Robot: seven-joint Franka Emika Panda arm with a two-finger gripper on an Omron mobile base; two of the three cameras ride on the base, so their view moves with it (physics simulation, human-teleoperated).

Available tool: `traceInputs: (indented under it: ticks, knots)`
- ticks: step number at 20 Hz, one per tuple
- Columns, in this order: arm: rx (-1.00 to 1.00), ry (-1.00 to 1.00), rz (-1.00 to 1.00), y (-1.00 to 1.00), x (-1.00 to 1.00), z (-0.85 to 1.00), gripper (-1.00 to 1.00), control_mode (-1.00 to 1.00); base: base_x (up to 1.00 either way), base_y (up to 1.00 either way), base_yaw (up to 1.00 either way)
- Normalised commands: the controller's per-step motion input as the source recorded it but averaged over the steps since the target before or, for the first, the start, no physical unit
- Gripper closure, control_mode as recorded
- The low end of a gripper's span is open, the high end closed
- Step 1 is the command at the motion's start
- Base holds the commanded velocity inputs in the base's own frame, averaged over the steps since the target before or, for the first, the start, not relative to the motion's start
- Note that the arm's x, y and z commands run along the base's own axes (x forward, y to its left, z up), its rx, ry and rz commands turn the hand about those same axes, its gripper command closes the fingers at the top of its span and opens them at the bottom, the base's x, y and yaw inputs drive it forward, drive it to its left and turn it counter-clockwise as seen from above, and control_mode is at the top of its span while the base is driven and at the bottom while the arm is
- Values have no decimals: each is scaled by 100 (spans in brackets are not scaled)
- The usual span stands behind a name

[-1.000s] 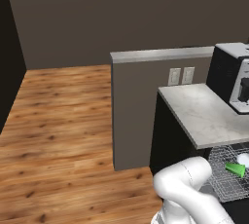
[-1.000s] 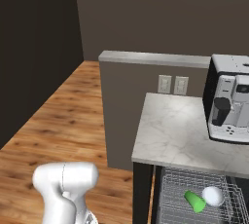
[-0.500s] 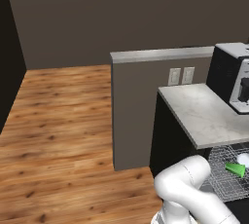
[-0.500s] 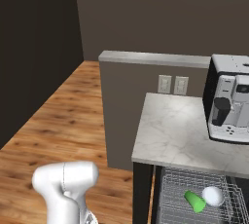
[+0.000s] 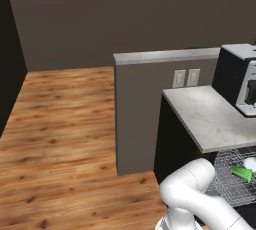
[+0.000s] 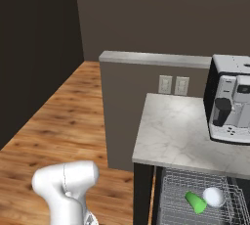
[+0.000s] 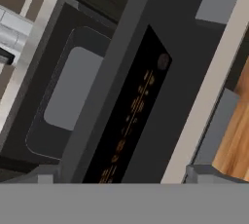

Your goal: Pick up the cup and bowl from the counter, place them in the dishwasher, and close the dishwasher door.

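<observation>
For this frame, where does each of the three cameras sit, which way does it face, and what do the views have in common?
Left base view: behind the arm's left, facing forward and down at the counter; white arm at lower right.
Right base view: behind its right, over the same counter and the open dishwasher; arm at lower left.
Hand view: on the hand, close on the dishwasher door; open gripper fingertips at the bottom.
Both base views share the cup, bowl, rack and coffee machine.
</observation>
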Motion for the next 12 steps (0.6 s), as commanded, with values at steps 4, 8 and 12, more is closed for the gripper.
traceInputs:
  ticks: [4,8,12]
  knots:
    - [-4,-4,4,-12,0,-70,-100,-100,0,0,0]
    - [0,-9,3,-8,1,-52,-100,-100,0,0,0]
    - [-3,-16,0,-1,17,-25,-100,-100,0,0,0]
